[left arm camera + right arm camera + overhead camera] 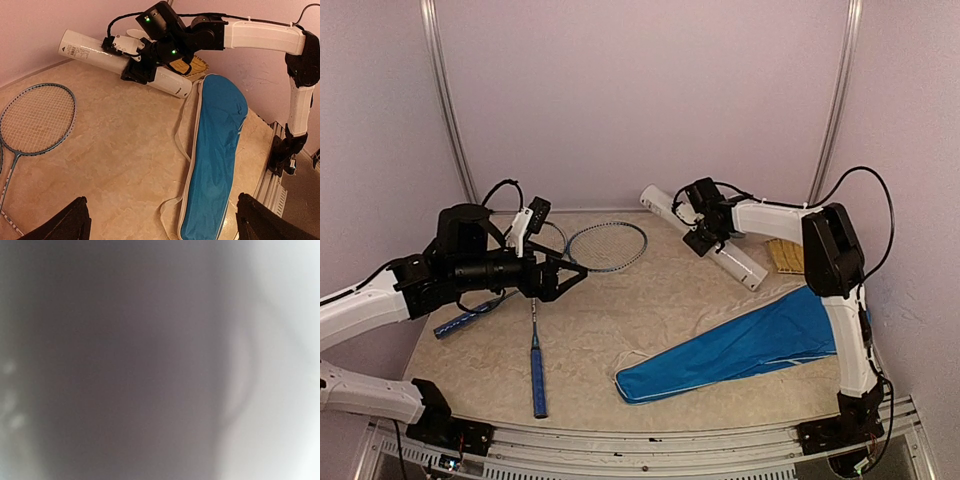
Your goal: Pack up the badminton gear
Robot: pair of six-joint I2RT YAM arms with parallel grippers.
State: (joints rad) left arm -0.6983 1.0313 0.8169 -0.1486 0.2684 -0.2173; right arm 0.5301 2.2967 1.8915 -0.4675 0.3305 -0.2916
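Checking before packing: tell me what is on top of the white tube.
The right tool straddles the white tube near its middle, hiding that stretch. Nothing else lies on it.

The worktop (125, 150) has a marbled beige, stone-look surface with a dull sheen. The tube (85, 49) is smooth, white and faintly glossy, with a printed label. The racket cover (215, 150) is smooth blue cloth edged with white piping. The racket (37, 117) has a thin metal-looking frame and fine taut strings.
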